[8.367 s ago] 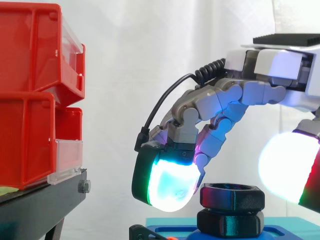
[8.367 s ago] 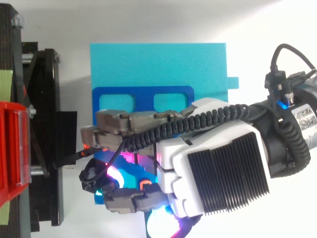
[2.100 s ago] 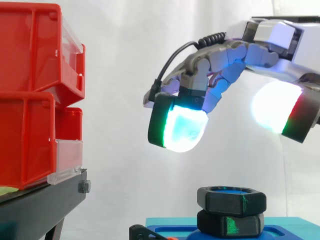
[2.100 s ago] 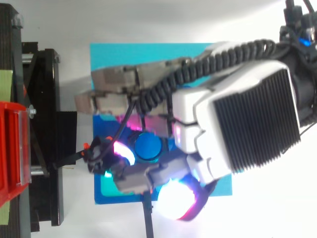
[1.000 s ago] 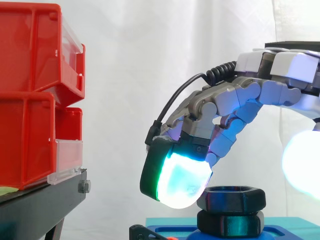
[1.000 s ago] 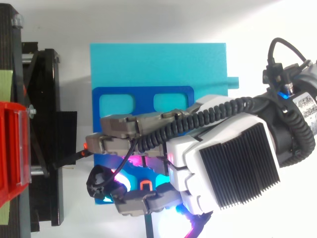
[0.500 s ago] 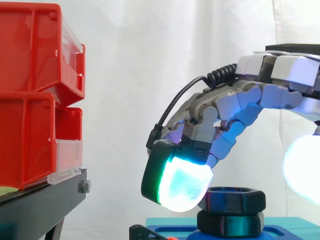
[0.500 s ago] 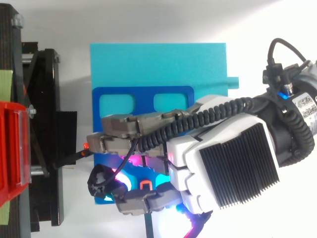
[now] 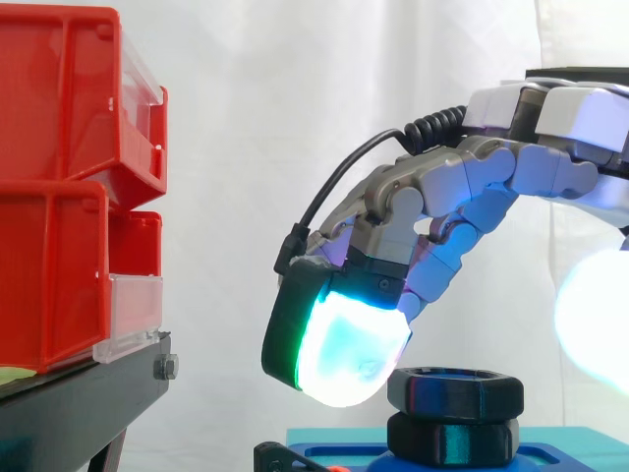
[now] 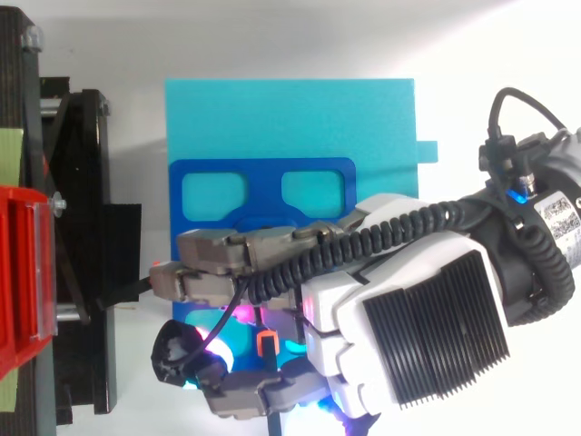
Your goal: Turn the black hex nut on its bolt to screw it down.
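Reaching in from the right of the side view, the hand (image 9: 472, 187) arches over a stack of two black nuts. The upper black hex nut (image 9: 454, 390) sits directly on the lower black hex nut (image 9: 452, 439), both level and lined up. The hand's lowest part overlaps the upper nut's left corner. Its far side glows at the right edge, apart from the nut. Whether it has a grip on the nut: cannot tell. The stack stands on a blue fixture (image 9: 334, 455) over a teal plate (image 9: 575, 442). Red bins (image 9: 69, 187) stacked on the black stand (image 9: 79, 403) are at left, well apart from the nuts. White curtain (image 9: 256, 118) behind.

From the top view, the hand (image 10: 408, 327) enters from the right and lies across the near end of the blue fixture (image 10: 263, 170), covering the nut stack. Its grip cannot be told here either. The fixture's two cut-outs show the teal plate (image 10: 290, 118) beneath. The black stand (image 10: 82, 227) and one red bin (image 10: 23, 272) run along the left edge.
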Action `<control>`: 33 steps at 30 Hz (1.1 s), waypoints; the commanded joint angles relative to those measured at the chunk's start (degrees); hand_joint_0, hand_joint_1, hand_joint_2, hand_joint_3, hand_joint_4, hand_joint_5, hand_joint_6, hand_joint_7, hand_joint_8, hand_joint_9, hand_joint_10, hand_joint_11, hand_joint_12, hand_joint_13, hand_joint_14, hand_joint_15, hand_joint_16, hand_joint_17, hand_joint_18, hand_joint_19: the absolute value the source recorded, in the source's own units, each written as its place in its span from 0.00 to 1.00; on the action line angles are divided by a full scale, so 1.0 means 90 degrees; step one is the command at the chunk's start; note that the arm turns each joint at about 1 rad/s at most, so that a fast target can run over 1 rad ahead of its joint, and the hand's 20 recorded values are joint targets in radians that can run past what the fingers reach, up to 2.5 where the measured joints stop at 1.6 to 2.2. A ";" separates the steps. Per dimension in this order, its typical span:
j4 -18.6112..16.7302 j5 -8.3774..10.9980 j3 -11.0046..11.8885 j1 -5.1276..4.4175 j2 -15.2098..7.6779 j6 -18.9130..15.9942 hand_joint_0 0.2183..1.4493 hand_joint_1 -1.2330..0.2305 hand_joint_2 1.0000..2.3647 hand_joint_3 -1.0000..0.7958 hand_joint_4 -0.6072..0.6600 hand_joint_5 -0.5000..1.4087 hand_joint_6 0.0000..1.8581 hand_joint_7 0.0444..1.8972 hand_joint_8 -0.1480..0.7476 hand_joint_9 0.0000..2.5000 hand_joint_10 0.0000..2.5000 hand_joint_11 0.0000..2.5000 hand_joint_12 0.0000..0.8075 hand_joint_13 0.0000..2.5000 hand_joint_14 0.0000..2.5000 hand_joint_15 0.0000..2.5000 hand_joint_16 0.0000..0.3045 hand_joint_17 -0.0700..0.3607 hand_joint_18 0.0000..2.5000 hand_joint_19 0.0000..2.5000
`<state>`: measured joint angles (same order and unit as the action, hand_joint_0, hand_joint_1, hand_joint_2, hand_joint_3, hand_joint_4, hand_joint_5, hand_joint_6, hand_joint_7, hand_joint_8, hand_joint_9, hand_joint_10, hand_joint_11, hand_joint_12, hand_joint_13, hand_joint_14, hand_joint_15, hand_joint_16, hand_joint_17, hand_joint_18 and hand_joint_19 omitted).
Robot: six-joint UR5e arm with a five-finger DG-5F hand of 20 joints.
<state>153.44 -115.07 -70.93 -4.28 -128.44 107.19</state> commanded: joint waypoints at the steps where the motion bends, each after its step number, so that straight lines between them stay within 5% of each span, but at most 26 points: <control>1: 0.0040 0.0032 0.0000 -0.0003 -0.0007 0.0004 0.24 0.69 0.00 0.28 0.53 0.28 0.27 0.50 0.49 0.44 0.00 0.11 0.39 0.27 0.00 0.07 0.15 0.40 0.24 0.19; 26: -0.0018 0.0110 -0.0146 -0.0013 -0.0007 0.0033 0.24 0.69 0.00 0.28 0.53 0.28 0.27 0.51 0.49 0.44 0.00 0.12 0.39 0.27 0.00 0.07 0.15 0.40 0.24 0.19; 33: -0.0135 0.0042 0.0039 0.0036 -0.0466 0.0024 0.24 0.69 0.00 0.28 0.54 0.28 0.27 0.51 0.49 0.44 0.00 0.12 0.39 0.27 0.00 0.07 0.15 0.40 0.24 0.19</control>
<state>152.99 -114.33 -71.63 -4.13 -130.68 107.48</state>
